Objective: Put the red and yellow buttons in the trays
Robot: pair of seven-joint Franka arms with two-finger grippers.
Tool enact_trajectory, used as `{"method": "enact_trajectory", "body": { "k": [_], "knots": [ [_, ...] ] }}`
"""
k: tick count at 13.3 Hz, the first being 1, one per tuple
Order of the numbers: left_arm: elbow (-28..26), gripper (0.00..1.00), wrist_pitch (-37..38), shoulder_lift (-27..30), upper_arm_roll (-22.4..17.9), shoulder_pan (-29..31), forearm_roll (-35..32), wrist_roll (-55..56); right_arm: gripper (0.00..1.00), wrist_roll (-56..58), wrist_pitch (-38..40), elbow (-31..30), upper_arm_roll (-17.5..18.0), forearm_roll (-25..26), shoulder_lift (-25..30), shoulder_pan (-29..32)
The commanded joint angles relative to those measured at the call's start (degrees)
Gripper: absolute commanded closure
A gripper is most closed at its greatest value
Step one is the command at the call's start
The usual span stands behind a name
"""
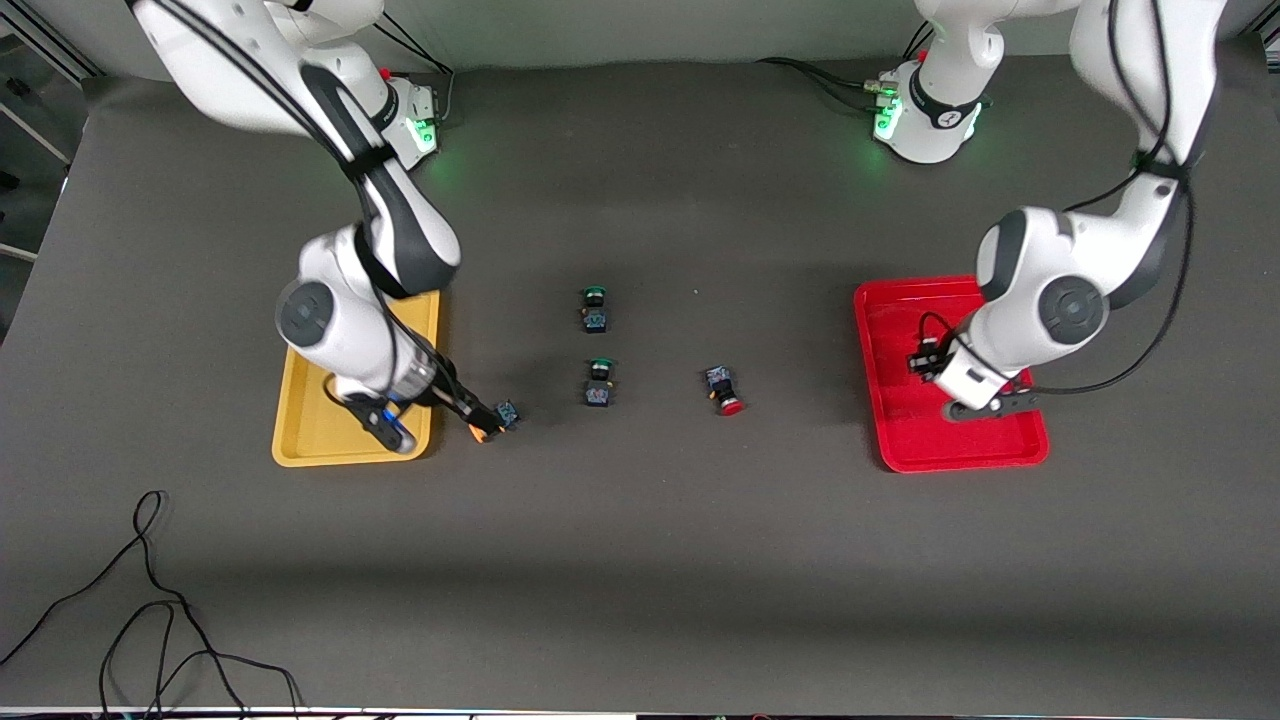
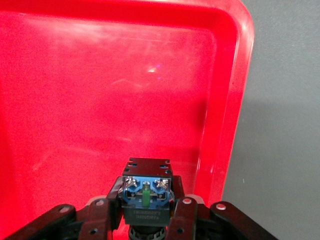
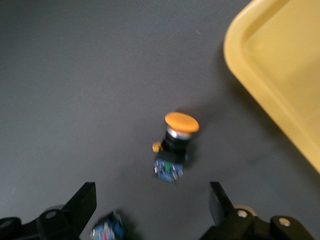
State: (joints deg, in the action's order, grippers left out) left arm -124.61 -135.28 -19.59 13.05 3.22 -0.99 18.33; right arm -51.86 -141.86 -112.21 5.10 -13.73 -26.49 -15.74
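Note:
My left gripper (image 1: 925, 360) is over the red tray (image 1: 960, 460), shut on a button (image 2: 146, 186) with a dark bluish body. Its cap is hidden; the tray (image 2: 100, 100) fills that wrist view under the gripper (image 2: 145, 200). My right gripper (image 1: 480, 420) is open, low beside the yellow tray (image 1: 310, 440), right at a yellow-capped button (image 1: 495, 422) lying on the table. In the right wrist view that button (image 3: 175, 145) lies ahead of the open gripper (image 3: 152, 192), beside the yellow tray (image 3: 280, 65). A red-capped button (image 1: 725, 392) lies mid-table.
Two green-capped buttons (image 1: 594, 308) (image 1: 599, 382) lie mid-table, between the yellow button and the red one. A second bluish switch body (image 3: 107, 227) shows by one right finger, its cap unseen. A black cable (image 1: 150, 600) loops near the table's front edge at the right arm's end.

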Motion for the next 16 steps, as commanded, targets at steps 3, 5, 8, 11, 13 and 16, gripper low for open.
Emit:
{"method": "enact_trajectory", "body": {
  "k": [3,5,8,11,13,16],
  "knots": [
    [0.8,0.03,-1.0,-2.0,0.3,-0.2,-3.2,-0.4,0.0,-2.2,-2.8,3.3,0.0,-0.4,-7.5,-0.2],
    [1.9,0.01,2.1,-0.3,0.3,-0.1,-3.2,-0.3,0.08,-2.4,-3.0,3.1,0.0,-0.4,-7.9,-0.2],
    [7.6,0.01,12.7,2.9,0.6,-0.2,-2.7,0.6,0.4,-2.4,-4.0,2.8,0.1,-0.5,-8.1,-0.4],
    [14.5,0.0,18.8,3.0,1.4,-2.1,0.5,4.2,0.67,-2.4,-5.9,1.1,0.1,-0.5,-8.0,-0.4],
    [18.2,0.0,18.8,1.9,1.9,-5.6,2.4,12.0,0.78,-2.4,-5.4,0.7,0.1,-0.5,-6.8,-0.3],
    [24.9,0.0,18.7,-2.1,1.9,-12.7,2.3,26.4,0.79,-1.6,-0.4,0.8,-0.3,-0.6,-1.0,0.5]
  ]
}}
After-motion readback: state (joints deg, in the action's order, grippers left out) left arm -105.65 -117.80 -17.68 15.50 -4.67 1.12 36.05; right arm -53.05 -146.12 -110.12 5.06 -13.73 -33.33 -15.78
